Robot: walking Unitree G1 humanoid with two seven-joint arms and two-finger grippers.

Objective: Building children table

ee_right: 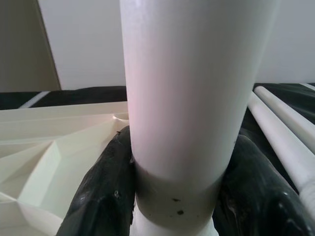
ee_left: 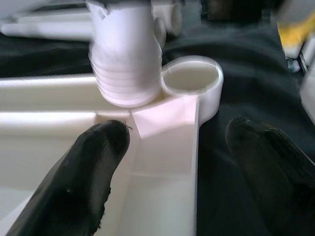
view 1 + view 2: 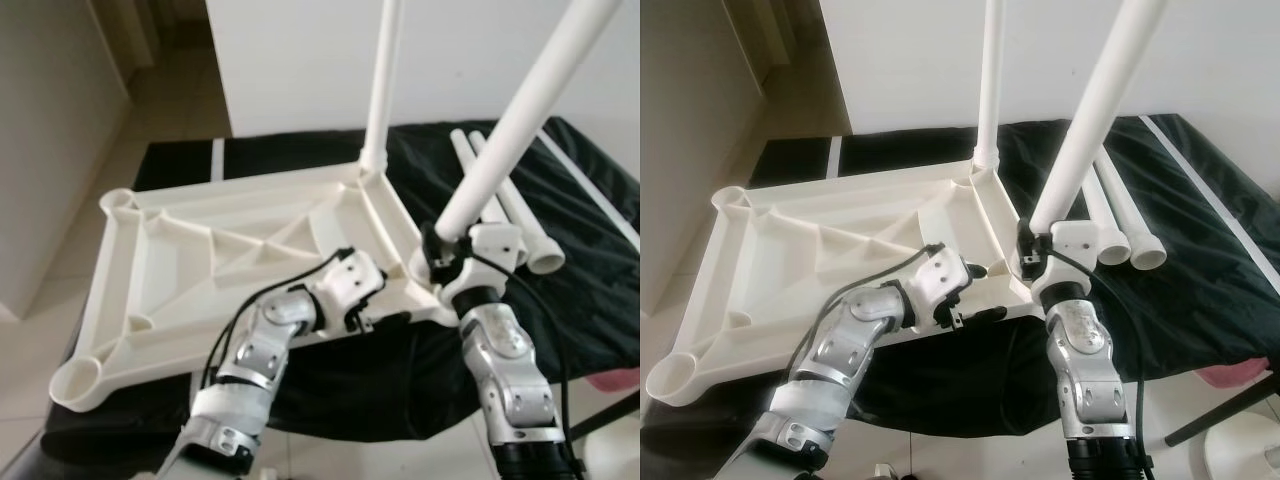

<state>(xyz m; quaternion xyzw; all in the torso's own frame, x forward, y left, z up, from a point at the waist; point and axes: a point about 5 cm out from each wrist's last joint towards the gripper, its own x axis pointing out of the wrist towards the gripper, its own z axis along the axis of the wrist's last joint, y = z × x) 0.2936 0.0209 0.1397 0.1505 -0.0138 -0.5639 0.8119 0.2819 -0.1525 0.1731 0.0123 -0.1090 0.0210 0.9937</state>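
Cream plastic table top point(image 3: 200, 270) is laid upside down, ribs up, on a surface covered with black cloth point(image 3: 590, 300); its near-left corner socket point(image 3: 78, 383) is seen open and unfilled, overhanging the cloth edge.

Left end effector point(image 3: 372, 305) is placed at the near edge of the table top, close to the near-right corner. Its fingers point(image 2: 93, 172) are apart and straddle the edge rail: one pad over the cream inner face, the other on the outer, cloth side. No firm clamp can be confirmed.

One white leg point(image 3: 383, 90) is seated upright in the far-right corner socket.

Near-right corner socket point(image 2: 192, 81) is seen open in the left wrist view, with the threaded end of a second white leg point(image 3: 1090, 120) just beside it, not inside.

Right end effector point(image 3: 440, 262) is clamped on that second leg near its lower end; black fingers point(image 1: 103, 191) are pressed on both sides of the tube. The leg is held tilted, top leaning to the right.

Two spare legs point(image 3: 515, 215) are lying side by side on the cloth, right of the table top. A thin white strip point(image 3: 590, 195) runs along the cloth further right.
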